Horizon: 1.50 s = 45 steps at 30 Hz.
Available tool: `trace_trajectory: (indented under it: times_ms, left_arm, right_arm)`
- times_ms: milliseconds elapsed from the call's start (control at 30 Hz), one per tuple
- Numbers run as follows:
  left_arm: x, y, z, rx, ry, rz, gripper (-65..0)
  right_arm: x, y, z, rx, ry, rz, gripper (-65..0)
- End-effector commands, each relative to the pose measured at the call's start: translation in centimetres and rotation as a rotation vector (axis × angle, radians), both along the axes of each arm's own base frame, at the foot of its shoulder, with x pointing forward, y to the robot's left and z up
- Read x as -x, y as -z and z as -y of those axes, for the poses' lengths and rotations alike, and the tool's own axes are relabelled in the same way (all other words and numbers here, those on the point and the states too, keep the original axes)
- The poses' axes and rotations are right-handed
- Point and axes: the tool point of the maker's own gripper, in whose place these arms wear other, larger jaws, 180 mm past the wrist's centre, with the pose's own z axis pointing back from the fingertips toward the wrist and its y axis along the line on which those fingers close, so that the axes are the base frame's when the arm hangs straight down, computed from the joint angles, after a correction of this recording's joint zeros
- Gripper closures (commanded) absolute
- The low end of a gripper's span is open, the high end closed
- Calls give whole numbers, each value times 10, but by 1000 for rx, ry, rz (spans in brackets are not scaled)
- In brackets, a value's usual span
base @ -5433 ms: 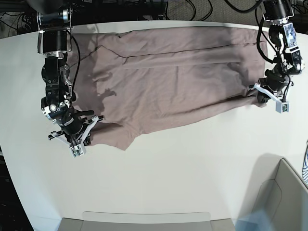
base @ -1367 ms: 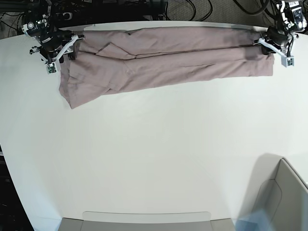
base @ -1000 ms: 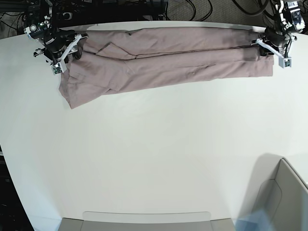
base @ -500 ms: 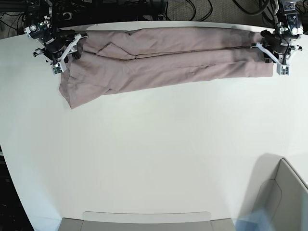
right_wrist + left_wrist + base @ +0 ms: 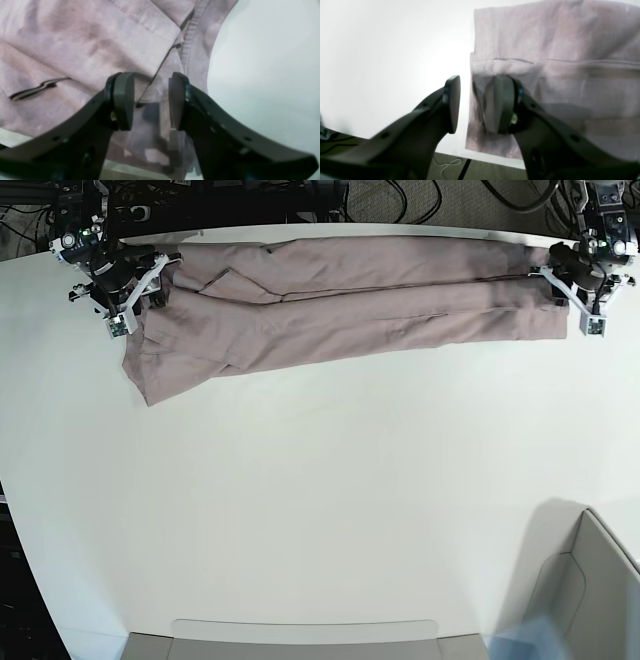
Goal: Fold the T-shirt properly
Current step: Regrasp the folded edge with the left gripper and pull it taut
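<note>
T-shirt (image 5: 350, 300) lay folded in a long band across the top of the frame, long axis left-right on the table (image 5: 330, 510). Left gripper (image 5: 580, 285) at its right end and right gripper (image 5: 130, 280) at its left end were both spread, holding nothing.

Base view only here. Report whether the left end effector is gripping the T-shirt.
Observer: No. In the left wrist view the left end effector is open, with the T-shirt edge lying flat beneath the gap.
Operator: Now check the right one.
Observer: The right end effector is open too, above layered fabric beside a stitched sleeve hem.
Operator: Say if it touches.
Observer: I cannot tell; its shadow falls on the cloth beneath it.
</note>
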Motion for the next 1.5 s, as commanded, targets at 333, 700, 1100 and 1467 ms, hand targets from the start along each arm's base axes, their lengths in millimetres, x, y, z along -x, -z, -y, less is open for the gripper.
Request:
trace_trajectory:
  times_ms: [333,700,1100,1467]
  left_arm:
    - [-4,22,-18,196,-161,18,-230]
    - [12,49,11,352,-57,-70,-225]
    - [23,62,22,399,-4,-112,0]
    - [-21,-27,-60,296,-55,163,0]
  right_arm:
    - [-6,-8,2,6,-8,32,-249]
    - [-8,-10,6,21,-17,35,-249]
    - [-9,-12,7,21,-14,41,-249]
    - [-21,-20,-1,1,-10,84,-249]
